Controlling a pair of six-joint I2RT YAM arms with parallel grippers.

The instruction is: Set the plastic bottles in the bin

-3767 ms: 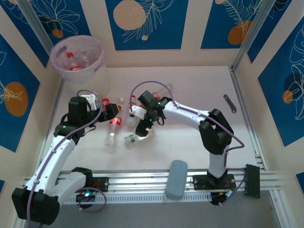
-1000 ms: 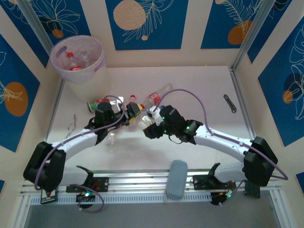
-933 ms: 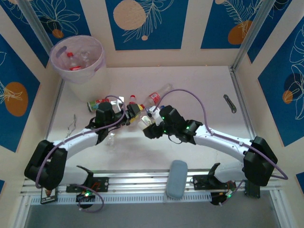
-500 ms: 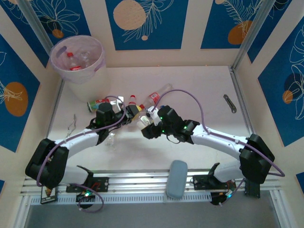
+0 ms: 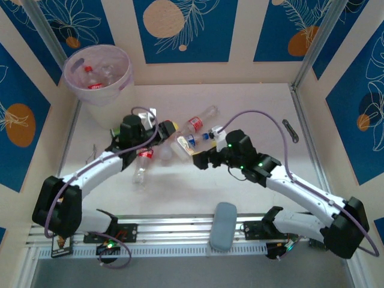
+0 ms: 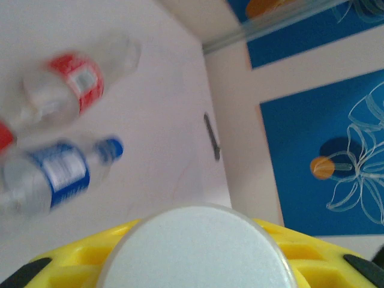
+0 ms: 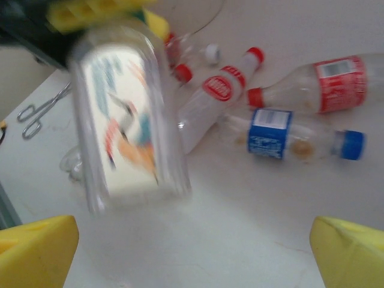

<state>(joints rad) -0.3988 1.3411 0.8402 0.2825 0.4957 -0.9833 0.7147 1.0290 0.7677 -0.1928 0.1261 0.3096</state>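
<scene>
- Since a second ago my right arm has drawn back toward its own side, and the right fingers [image 7: 36,249] went from almost closed to wide apart. In the same time the left fingers [image 6: 312,264] closed. I judge this to be a handover.
- Left fingers are clamped tight on one end of the clear bottle [image 7: 129,114]. Its round white end sits between them in the left wrist view. The bottle seems lifted off the worktop [image 5: 252,102].
- Right fingers stand fully apart and hold nothing. The clear bottle is just ahead of them, not touching.
- I think the bottle was passed because the bin [image 5: 124,82] stands in the far left corner, on the left arm's side and well apart from the bottle. A few bottles already lie inside it.
- Still lying on the worktop, close together, are a blue bottle [image 7: 282,141] and several red bottles [image 7: 330,84].
- My next move would be to carry the clear bottle over the bin and release it. The hold is at one end only, so it may swing.
</scene>
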